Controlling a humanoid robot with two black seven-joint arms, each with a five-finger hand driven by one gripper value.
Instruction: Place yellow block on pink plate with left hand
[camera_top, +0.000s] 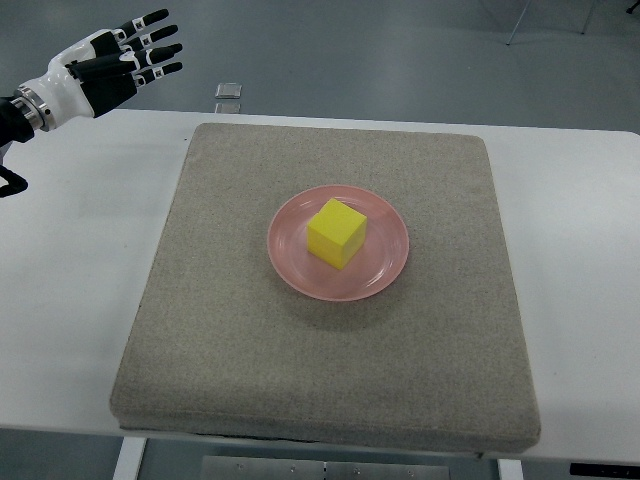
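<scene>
A yellow block (337, 232) rests in the middle of the pink plate (385, 270), which lies at the centre of a grey felt mat (240, 350). My left hand (125, 57) hovers at the top left corner, well away from the plate, beyond the table's far edge. Its fingers (152, 48) are stretched out and spread, holding nothing. The right hand does not show.
The mat covers most of a white table (80, 280). A small grey object (229, 91) lies on the floor past the far table edge. Metal chair legs (520, 20) stand at the top right.
</scene>
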